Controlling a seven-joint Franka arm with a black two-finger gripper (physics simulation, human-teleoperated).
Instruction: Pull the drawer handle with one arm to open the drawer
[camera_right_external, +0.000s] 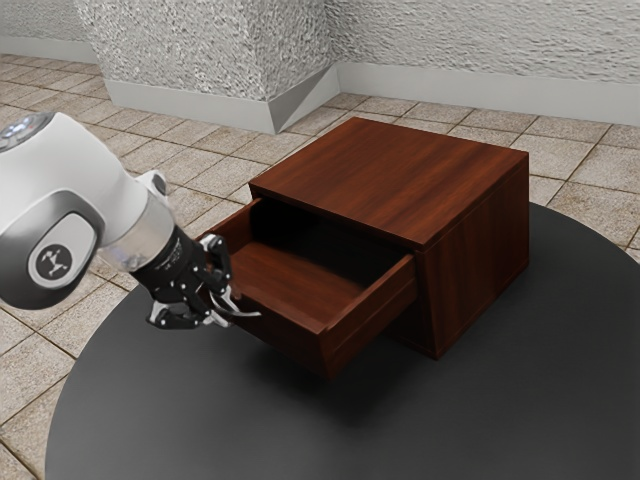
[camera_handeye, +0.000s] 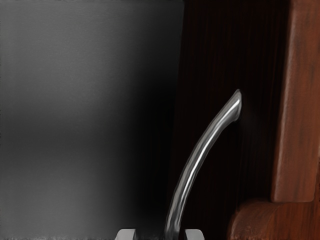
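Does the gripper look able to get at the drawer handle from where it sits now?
Likely yes. The gripper sits right at the handle on the front of the open drawer. The handle's bar runs just under the hand, and nothing on the table stands between them.

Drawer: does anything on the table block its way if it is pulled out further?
Nothing visible does. No object lies on the black table ahead of the drawer, and the pincer is at the handle.
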